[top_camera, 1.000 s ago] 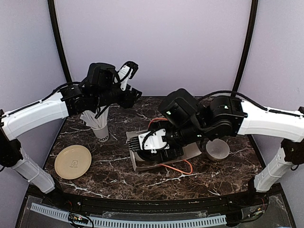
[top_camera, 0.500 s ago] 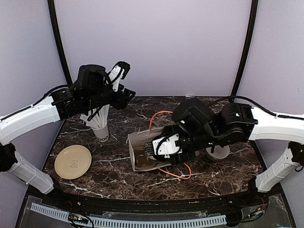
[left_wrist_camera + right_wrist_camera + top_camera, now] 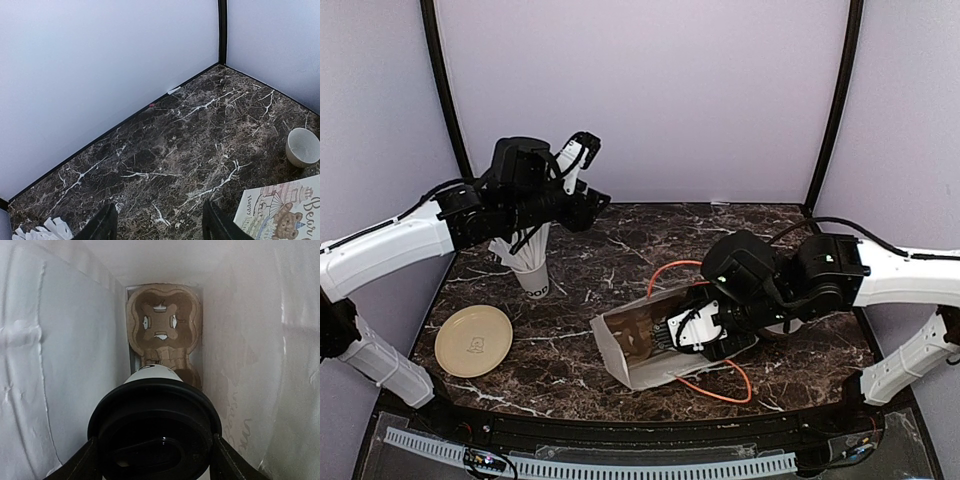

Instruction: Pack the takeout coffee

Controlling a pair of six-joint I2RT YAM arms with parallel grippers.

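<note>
Your marble table (image 3: 570, 380) has open room along the back and at the front middle. The paper bag (image 3: 630, 368) stands upright mid-table with a cardboard carrier (image 3: 162, 325) at its bottom. Your right gripper (image 3: 154, 460) reaches inside, clamped on the coffee cup (image 3: 152, 371) at its black lid (image 3: 155, 435), with the bag walls close on both sides. Your left gripper (image 3: 159, 222) hangs raised at back left, fingers spread, over the cup of straws (image 3: 530, 272). The plate (image 3: 473, 340) sits front left, and the small bowl (image 3: 302, 146) sits just beyond the bag.
</note>
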